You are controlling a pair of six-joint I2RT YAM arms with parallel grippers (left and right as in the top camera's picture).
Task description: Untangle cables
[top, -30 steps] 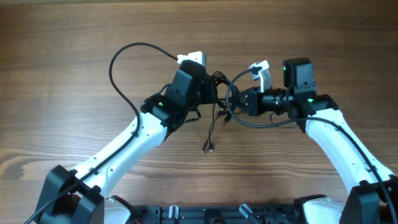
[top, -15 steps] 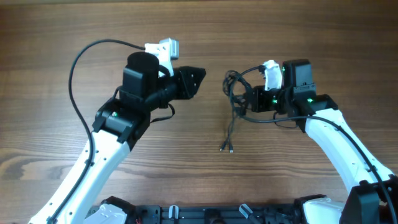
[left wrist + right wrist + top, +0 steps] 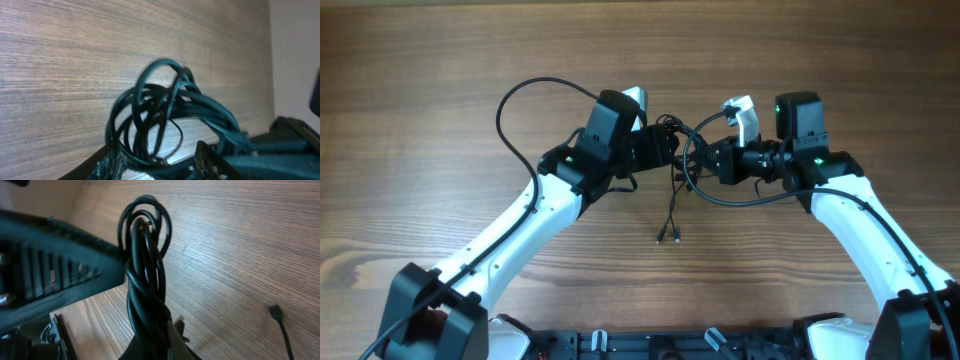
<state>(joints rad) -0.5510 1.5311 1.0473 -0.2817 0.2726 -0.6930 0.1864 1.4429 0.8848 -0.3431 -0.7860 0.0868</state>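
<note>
Pinching the cables (image 3: 145, 280) tight in the right gripper (image 3: 715, 160) to hold the knot up. With the left gripper (image 3: 160, 159) spread apart around the loops, likely to grab one.

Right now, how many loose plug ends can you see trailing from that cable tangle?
2. One plug end and a second plug end sit side by side, below the cable bundle in the overhead view, ending trailing strands. More may hide inside the bundle.
</note>
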